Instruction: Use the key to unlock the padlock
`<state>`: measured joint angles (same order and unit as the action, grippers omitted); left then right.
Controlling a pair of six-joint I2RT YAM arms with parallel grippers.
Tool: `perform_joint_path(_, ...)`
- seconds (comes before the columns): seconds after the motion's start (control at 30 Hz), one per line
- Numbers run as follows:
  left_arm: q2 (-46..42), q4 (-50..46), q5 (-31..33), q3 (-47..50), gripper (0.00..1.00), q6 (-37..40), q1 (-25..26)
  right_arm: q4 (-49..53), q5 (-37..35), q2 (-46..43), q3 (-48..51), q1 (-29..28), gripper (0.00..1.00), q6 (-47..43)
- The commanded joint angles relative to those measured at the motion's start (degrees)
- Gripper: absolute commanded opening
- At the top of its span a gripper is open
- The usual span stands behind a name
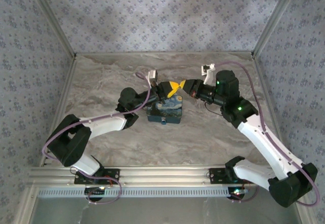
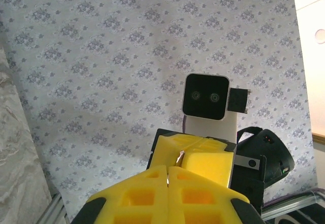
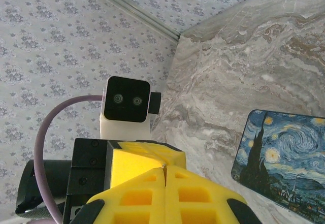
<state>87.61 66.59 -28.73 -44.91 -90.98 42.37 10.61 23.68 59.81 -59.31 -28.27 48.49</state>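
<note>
My two grippers meet tip to tip in the air above the blue night-sky tin [image 1: 165,111]. The left gripper [image 1: 171,88] [image 2: 168,169] has its yellow fingers pressed together, and a thin sliver of metal, which looks like the key [image 2: 179,157], sticks out between their tips. That sliver runs on into the right gripper [image 1: 184,86] [image 3: 165,170], whose fingers are also shut on it. In the right wrist view just a glint of the key [image 3: 164,166] shows at the tips. The padlock is on the front side of the tin.
The tin [image 3: 282,158] lies flat with its lid on, on the marble tabletop [image 1: 101,82], just below the joined grippers. Patterned walls [image 1: 152,10] close off the back and both sides. Purple cables loop off both arms.
</note>
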Motion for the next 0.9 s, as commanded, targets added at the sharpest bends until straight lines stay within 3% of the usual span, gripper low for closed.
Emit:
perform_joint_path(0.0, -3.3, 1.1, 0.5, 0.5, 0.0, 1.8, -0.9, 0.8, -0.6, -1.6, 0.9, 0.1, 0.0, -0.5)
perform_joint_path(0.1, -4.9, -1.5, 0.2, 0.9, 0.0, 3.5, -1.4, 1.2, -0.3, -2.2, 1.7, 0.2, 0.04, -0.7)
perform_joint_path(0.23, -8.7, -10.9, -1.5, 0.0, 0.0, 9.2, -2.3, 4.0, -0.8, -3.9, 2.7, 0.7, 0.34, -2.2)
perform_joint_path(0.33, -13.5, -28.9, -3.2, -3.0, 0.0, 19.7, -2.6, 6.5, -0.6, -6.5, 4.2, 2.6, 0.52, -3.4)
perform_joint_path(0.47, -18.2, -64.4, -1.5, -13.2, 0.0, 39.4, -2.5, 7.9, 1.5, -9.6, 6.8, 5.3, 0.55, -5.4)
perform_joint_path(0.57, -18.6, -80.0, -0.4, -19.7, 0.0, 48.5, -2.5, 4.9, 3.7, -11.7, 10.0, 6.9, 0.54, -5.3)
perform_joint_path(0.73, -16.4, -94.3, -0.6, -27.4, 0.0, 56.6, -2.5, -3.0, 4.1, -13.5, 15.4, 7.2, 0.52, -4.5)
perform_joint_path(0.87, -13.5, -101.3, -1.9, -32.4, 0.0, 61.2, -2.4, -11.2, -1.1, -15.9, 21.3, 5.8, 0.55, -5.8)
